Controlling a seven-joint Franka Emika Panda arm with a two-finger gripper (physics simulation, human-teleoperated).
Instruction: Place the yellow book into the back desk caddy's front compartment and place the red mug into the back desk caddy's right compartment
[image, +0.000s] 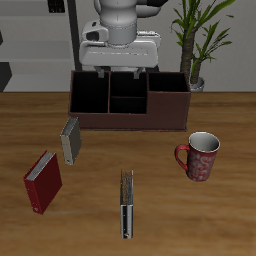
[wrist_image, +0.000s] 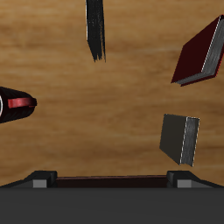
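The yellow book stands on the table in front of the back desk caddy, a low maroon box. Its front compartment is the nearer small middle section. The right compartment is the end section with the taller wall. The red mug stands upright in front of that end, its handle pointing toward the table's middle. My gripper hangs above the caddy, open and holding nothing, well away from the book and the mug.
A red book lies near the table's front edge, in front of the yellow book. A dark book with a pale spine stands at the front middle. A potted plant stands behind the caddy's taller end.
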